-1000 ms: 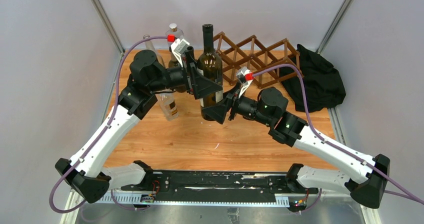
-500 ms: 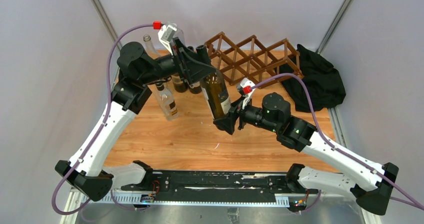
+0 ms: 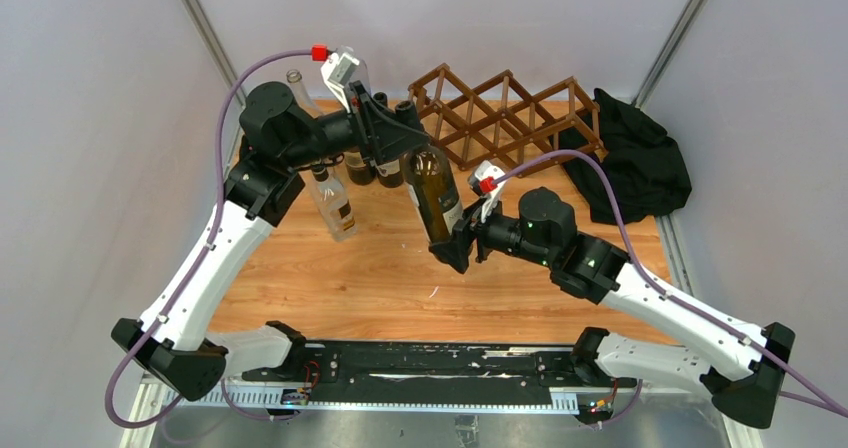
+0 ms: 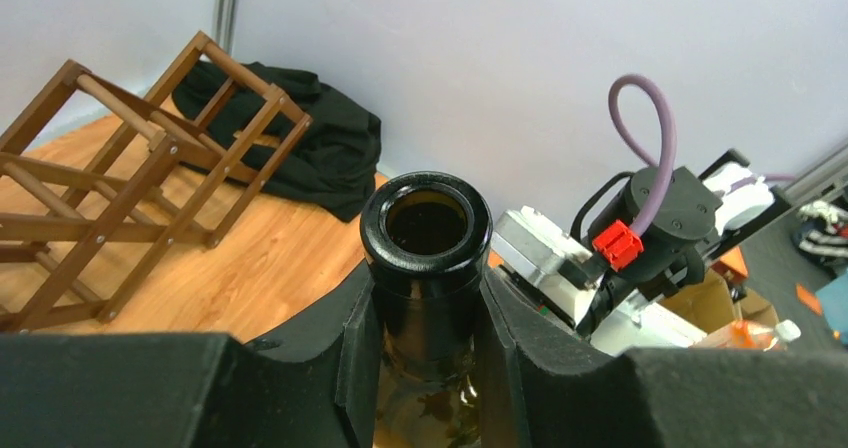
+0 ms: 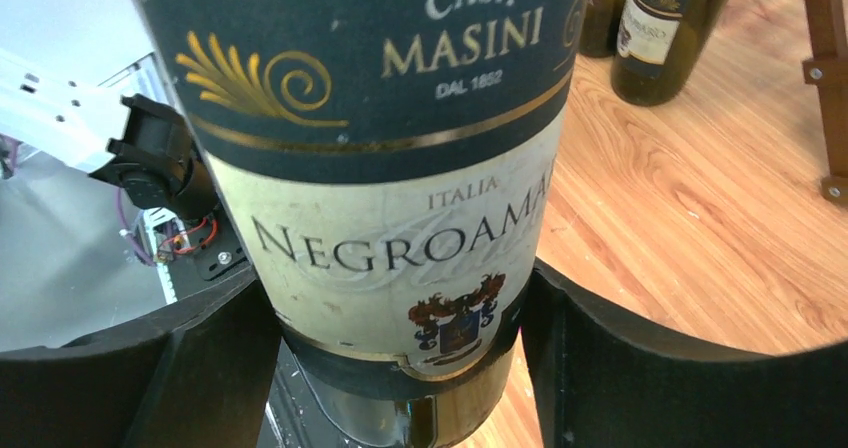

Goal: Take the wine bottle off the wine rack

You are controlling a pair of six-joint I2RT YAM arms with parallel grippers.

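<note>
A dark wine bottle (image 3: 432, 193) with a cream label hangs tilted above the wooden table, its neck toward the back left. My left gripper (image 3: 405, 128) is shut on the neck just under the open mouth (image 4: 426, 218), a finger pressed to each side. My right gripper (image 3: 450, 243) grips the bottle's lower body, and its fingers (image 5: 215, 368) flank the label (image 5: 400, 248). The brown wooden wine rack (image 3: 500, 113) stands at the back of the table with nothing in it, right of the bottle. In the left wrist view the wine rack (image 4: 110, 183) is at the left.
A clear bottle (image 3: 335, 203) and two dark bottles (image 3: 372, 168) stand under my left arm, and other clear bottles (image 3: 297, 86) stand behind it. A black cloth heap (image 3: 635, 163) lies right of the rack. Dark bottles (image 5: 655, 28) show behind the held one.
The bottle went from upright to tilted, neck leaning back left. My left gripper moved from the bottle's body up to the neck and shut on it. My right arm shifted slightly right.
</note>
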